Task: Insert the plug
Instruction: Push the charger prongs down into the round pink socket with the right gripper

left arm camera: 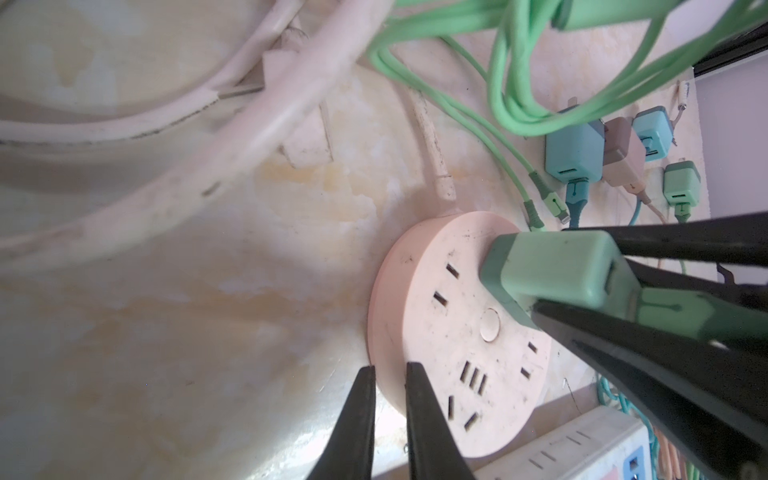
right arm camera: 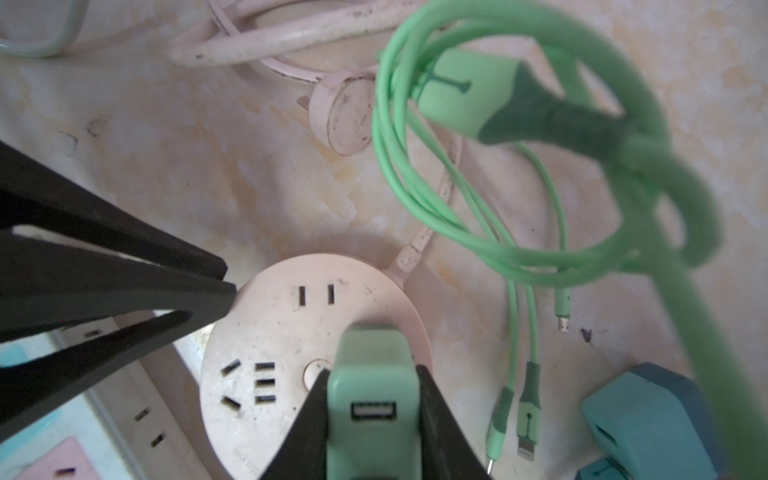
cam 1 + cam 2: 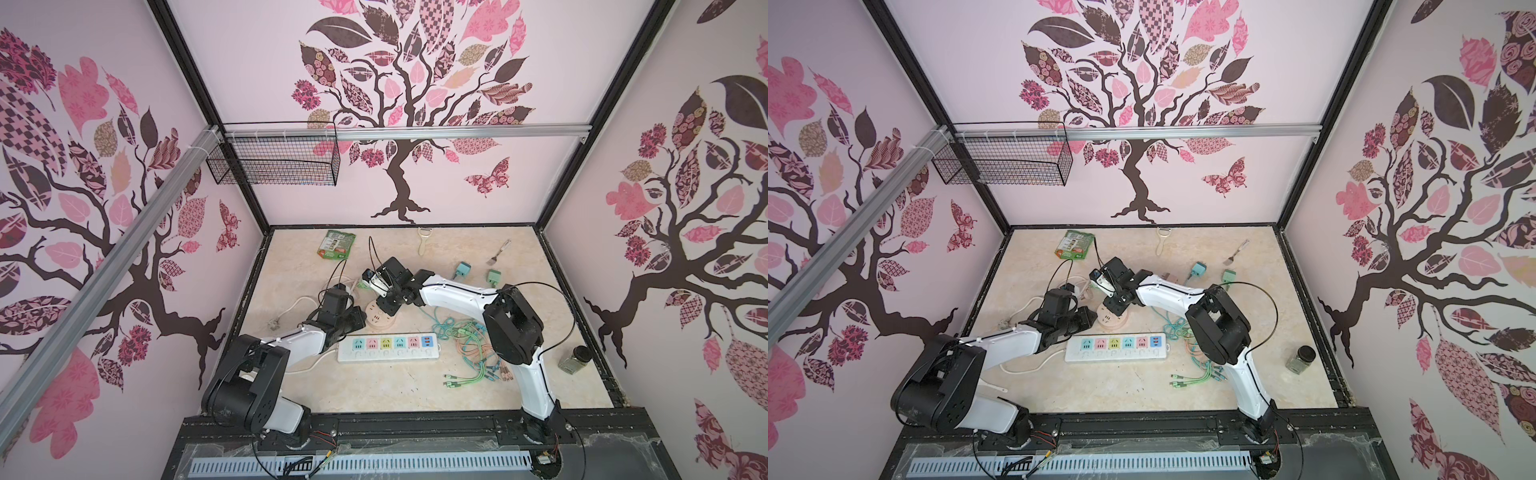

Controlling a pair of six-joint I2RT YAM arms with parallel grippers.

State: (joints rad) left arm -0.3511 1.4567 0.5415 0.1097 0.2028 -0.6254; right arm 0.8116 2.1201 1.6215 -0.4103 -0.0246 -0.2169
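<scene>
- Landmark for everything here: the round pink hub (image 2: pixel 291 328).
- My right gripper (image 2: pixel 371 372) has its fingers clamped on the two sides of the green plug (image 2: pixel 374 395), USB port facing the wrist camera.
- The plug stands on the hub's top face, beside the centre button. No prongs are visible, so I can't tell if it's seated or only started.
- My left gripper (image 1: pixel 390 370) has its fingers slightly apart, holding nothing. The tips sit at the hub's rim, on the side away from the plug. It looks like a brace, but I can't confirm contact.
- The white power strip (image 3: pixel 388 347) lies just beside the hub, nearer the arm bases.
- Spare chargers (image 1: pixel 575 153) sit beyond the hub, apart from it.
- A loose green cable (image 2: pixel 478 232) hangs in loops over the table next to the hub.
- Risk: the plug looks slightly tilted against the hub face in the left wrist view. Pushing off-axis could bind or bend the prongs.
- Risk: the hub is light, I'd guess. If the left tips slip off the rim, it could slide or tip under the push.
- Risk: the cable loops could snag my right fingers or drag the plug out as I withdraw.
- Risk: if I let go before it's fully home, it could pop out or lean.
</scene>
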